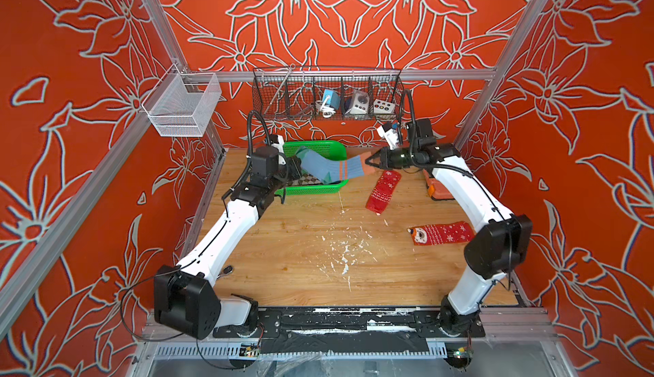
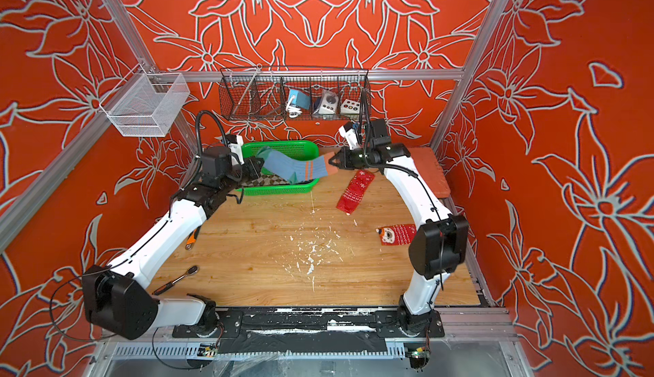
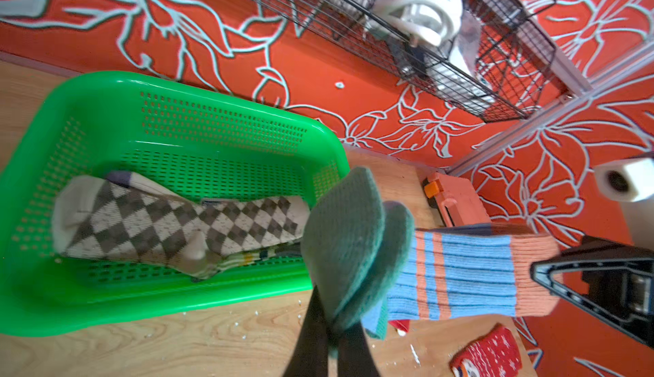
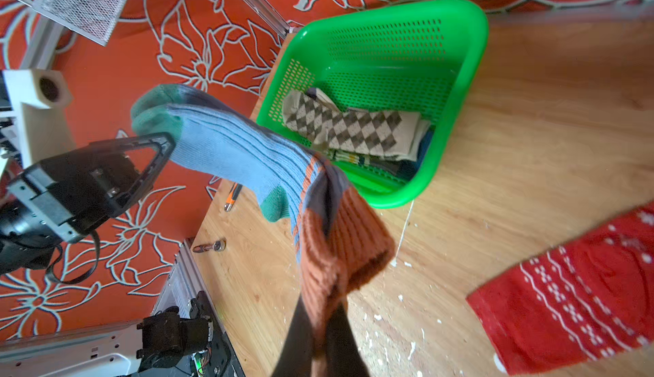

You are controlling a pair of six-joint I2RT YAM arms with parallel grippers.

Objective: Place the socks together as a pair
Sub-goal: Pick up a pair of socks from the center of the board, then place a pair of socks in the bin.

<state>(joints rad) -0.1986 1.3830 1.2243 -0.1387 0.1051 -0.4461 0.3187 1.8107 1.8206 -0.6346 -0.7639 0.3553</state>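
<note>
Two blue socks with orange stripes (image 1: 329, 168) (image 2: 293, 168) hang stretched together in the air over the green basket (image 1: 318, 189). My left gripper (image 1: 299, 171) (image 3: 331, 318) is shut on their green toes (image 3: 350, 237). My right gripper (image 1: 369, 162) (image 4: 325, 308) is shut on their orange cuffs (image 4: 336, 251). Olive-tan argyle socks (image 3: 177, 226) (image 4: 354, 127) lie in the basket over a striped beige sock (image 3: 240, 260). Two red snowflake socks lie apart on the table, one (image 1: 384, 189) near the right gripper, the other (image 1: 442, 233) nearer the front right.
A black wire basket (image 1: 327, 92) with small devices hangs on the back wall, a white mesh basket (image 1: 182, 104) on the left rail. An orange case (image 1: 437, 189) sits under the right arm. A ratchet (image 2: 177, 279) and pliers (image 2: 191, 239) lie by the left arm.
</note>
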